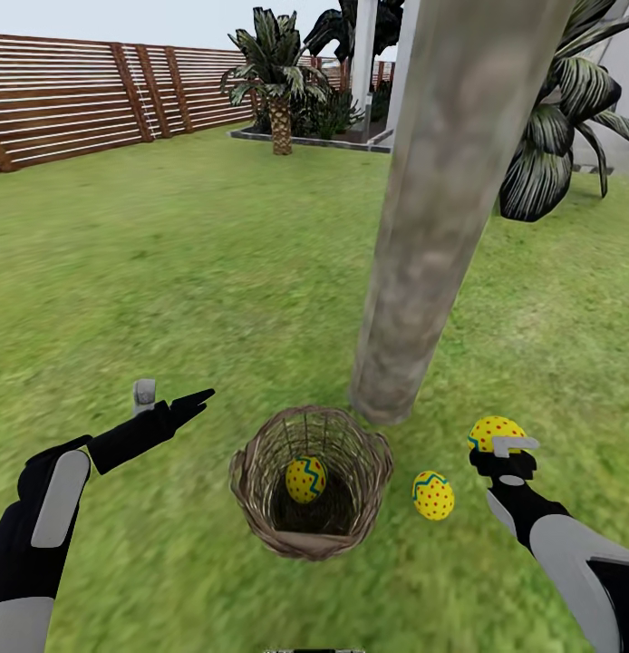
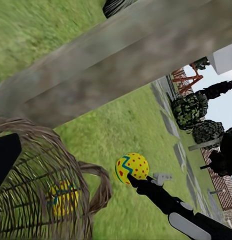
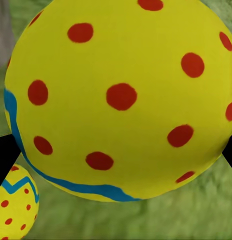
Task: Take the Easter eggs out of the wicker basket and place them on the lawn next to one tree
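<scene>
A: Head view, quick. Small round brown open-weave wicker basket (image 1: 311,490) sits on the mottled green lawn (image 1: 169,272) right at the foot of the thick grey-brown bare tree trunk (image 1: 450,199). One yellow red-dotted Easter egg (image 1: 305,479) is in it, a second one (image 1: 433,495) lies on the grass just beside the basket, near the trunk.

B: And the third?

A: In the right gripper (image 1: 501,444), clamped on that yellow dotted egg (image 1: 495,432), low beside the trunk. Left gripper (image 1: 174,408) hangs beside the basket, fingers apart, holding nothing.

B: Left wrist view?

A: Basket weave (image 2: 40,190) up close, egg inside (image 2: 63,197) visible through it, right gripper's held egg (image 2: 131,167) beyond.

B: Right wrist?

A: Held egg (image 3: 121,95) huge, grounded egg (image 3: 13,207) just beneath it.

B: Risks?

A: Releasing from height could let it roll off, or knock the lying egg away. And reaching in for the last egg may tip the light basket.
</scene>
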